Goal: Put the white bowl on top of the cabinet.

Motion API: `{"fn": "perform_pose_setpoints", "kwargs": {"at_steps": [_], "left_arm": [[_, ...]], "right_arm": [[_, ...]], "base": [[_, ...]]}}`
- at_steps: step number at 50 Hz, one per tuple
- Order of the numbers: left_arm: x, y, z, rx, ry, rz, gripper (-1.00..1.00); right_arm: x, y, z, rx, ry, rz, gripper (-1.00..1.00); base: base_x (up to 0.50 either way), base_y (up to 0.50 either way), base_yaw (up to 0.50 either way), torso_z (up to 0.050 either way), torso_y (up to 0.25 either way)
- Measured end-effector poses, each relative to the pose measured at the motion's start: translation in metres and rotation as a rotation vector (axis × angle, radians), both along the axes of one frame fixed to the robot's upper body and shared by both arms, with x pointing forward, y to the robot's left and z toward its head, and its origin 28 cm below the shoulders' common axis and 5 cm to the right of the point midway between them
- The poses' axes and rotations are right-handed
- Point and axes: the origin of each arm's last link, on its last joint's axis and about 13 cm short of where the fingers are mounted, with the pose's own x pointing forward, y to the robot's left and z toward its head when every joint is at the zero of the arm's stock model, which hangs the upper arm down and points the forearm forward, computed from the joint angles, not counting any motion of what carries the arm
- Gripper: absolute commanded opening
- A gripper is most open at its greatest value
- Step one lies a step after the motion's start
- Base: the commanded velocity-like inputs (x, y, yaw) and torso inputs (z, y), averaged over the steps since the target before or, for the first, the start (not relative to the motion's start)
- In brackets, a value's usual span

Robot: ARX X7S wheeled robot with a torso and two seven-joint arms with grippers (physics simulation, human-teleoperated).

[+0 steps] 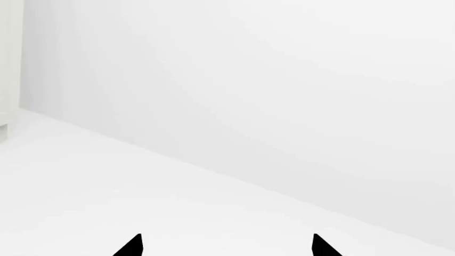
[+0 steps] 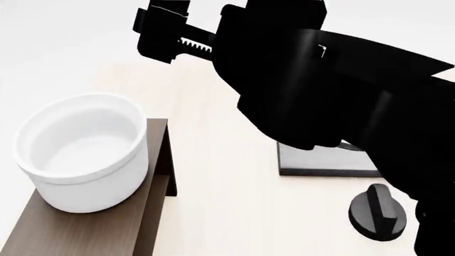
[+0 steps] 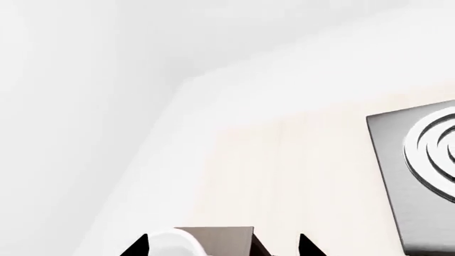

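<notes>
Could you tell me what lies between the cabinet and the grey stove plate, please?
In the head view, only bare light wood tabletop lies between the cabinet and the stove plate.

Matte black arm (image 2: 334, 90), toothed rack, pointed fingertips (image 1: 131, 246).

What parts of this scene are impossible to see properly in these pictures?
- Grey stove plate, head view: mostly hidden behind the black right arm.
- Cabinet, head view: cut off by the bottom edge, so its length is unknown.
- White bowl: its base contact shows only from one side.
- Left pincer, left wrist view: only the two tips show, nothing between them.
- Right pincer: again only the two tips show.
</notes>
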Motion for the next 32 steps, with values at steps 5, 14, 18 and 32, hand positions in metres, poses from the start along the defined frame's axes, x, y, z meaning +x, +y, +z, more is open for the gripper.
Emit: {"fn": "perform_pose_setpoints", "kwargs": {"at_steps": [5,14,18,32], "left_arm": [[0.0,0.0,0.0,0.001,0.0,-0.001,1.0],[0.001,0.0,0.0,0.001,0.001,-0.004,1.0],[0.001,-0.001,0.0,0.002,0.001,-0.005,1.0],[0.002,-0.001,0.0,0.002,0.001,-0.006,1.0]], "right_arm": [[-0.006,-0.005,0.005,-0.001,-0.037,-0.027,1.0],[-0.021,-0.012,0.013,-0.023,-0.134,-0.076,1.0],[-0.027,-0.014,0.017,-0.034,-0.18,-0.095,1.0],[-0.043,-0.02,0.027,-0.05,-0.282,-0.138,1.0]], "base": [[0.0,0.0,0.0,0.0,0.0],[0.0,0.0,0.0,0.0,0.0],[0.0,0.0,0.0,0.0,0.0],[0.0,0.0,0.0,0.0,0.0]]}}
